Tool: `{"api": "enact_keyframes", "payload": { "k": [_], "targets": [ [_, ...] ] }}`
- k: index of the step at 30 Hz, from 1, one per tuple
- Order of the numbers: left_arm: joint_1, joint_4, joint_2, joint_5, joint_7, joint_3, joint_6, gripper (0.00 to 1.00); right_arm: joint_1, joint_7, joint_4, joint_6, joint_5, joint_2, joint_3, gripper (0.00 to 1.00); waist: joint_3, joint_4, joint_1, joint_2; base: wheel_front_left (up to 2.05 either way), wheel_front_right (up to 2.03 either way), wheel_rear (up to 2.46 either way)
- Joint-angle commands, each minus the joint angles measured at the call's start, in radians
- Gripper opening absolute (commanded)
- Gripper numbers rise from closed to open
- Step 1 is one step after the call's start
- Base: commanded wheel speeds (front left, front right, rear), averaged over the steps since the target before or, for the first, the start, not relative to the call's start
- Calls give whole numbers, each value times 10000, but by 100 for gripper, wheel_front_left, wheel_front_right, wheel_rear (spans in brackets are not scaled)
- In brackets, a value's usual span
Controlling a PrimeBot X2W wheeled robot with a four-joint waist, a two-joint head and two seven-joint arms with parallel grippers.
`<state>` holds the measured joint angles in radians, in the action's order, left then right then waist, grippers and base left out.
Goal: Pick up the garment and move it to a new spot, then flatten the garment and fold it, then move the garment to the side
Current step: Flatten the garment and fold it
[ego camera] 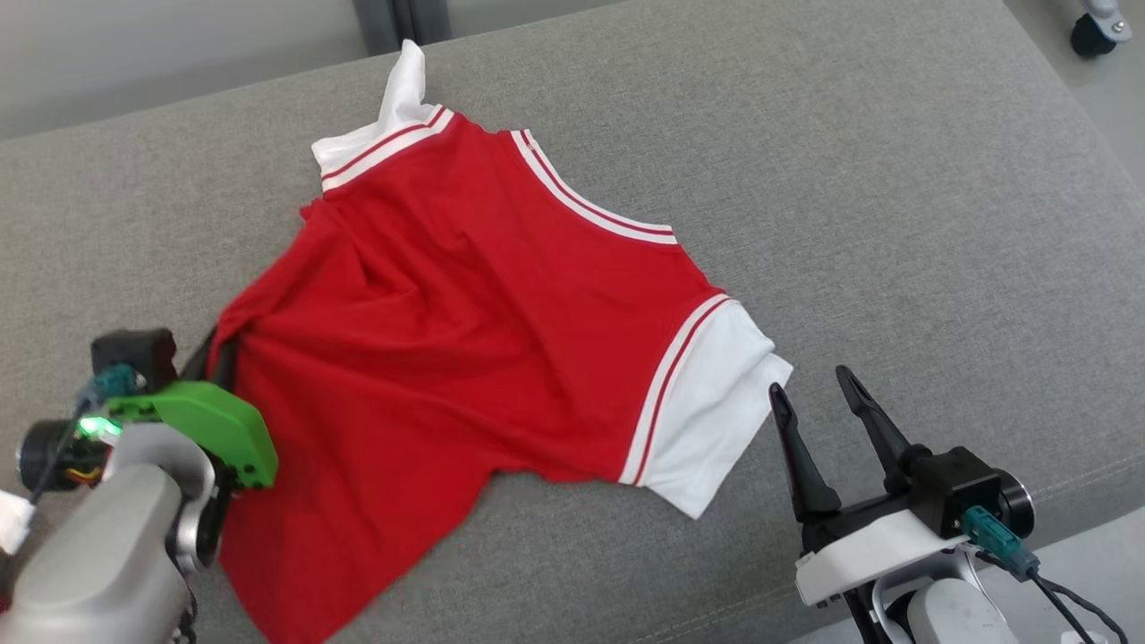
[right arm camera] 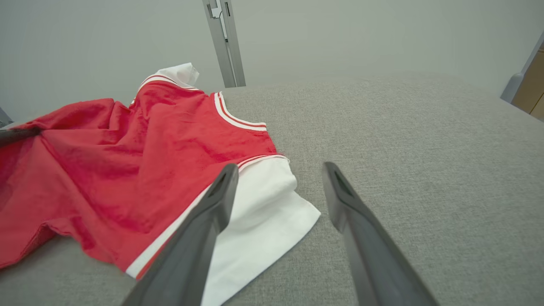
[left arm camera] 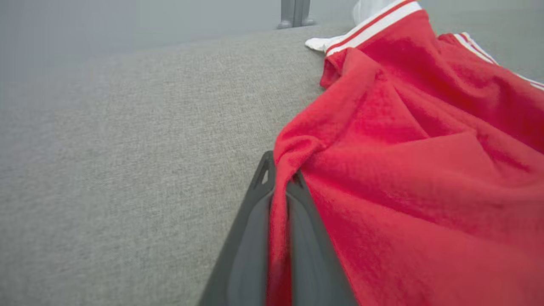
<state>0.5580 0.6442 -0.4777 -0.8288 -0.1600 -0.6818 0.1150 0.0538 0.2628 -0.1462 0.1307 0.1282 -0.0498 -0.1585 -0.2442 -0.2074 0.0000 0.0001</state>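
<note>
The garment [ego camera: 465, 304] is a red shirt with white sleeves and red-and-white striped trim, lying rumpled on a grey cushion [ego camera: 894, 224]. My left gripper [ego camera: 219, 353] is at the shirt's left edge, shut on a pinched fold of red cloth; the left wrist view shows that fold of the garment [left arm camera: 403, 170] squeezed between the two dark fingers [left arm camera: 250, 238]. My right gripper [ego camera: 818, 389] stands open just right of the white sleeve [ego camera: 711, 420], touching nothing. From the right wrist, the garment [right arm camera: 140, 148] lies left of the open right gripper [right arm camera: 278, 174], one finger over the white sleeve [right arm camera: 263, 208].
The grey cushion's front edge runs along the bottom right, with pale floor [ego camera: 1073, 572] beyond it. A grey metal post [right arm camera: 224, 42] stands behind the cushion. A dark caster wheel [ego camera: 1093, 31] shows at the far top right. Bare fabric extends right of the shirt.
</note>
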Motion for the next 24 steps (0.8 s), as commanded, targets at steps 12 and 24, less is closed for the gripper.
{"api": "enact_keyframes", "payload": {
  "k": [12,24],
  "targets": [
    [1715,2170,53,569,-935,264,-413,100,397,30,37,2,8,-16,-241,100,92,-294,0,-1,0,0,0],
    [-3001,-3784,1250,2674,-1041,3815,229,100,-464,30,864,2,-571,-13,1052,100,1292,752,0,-1,0,0,0]
  ]
}}
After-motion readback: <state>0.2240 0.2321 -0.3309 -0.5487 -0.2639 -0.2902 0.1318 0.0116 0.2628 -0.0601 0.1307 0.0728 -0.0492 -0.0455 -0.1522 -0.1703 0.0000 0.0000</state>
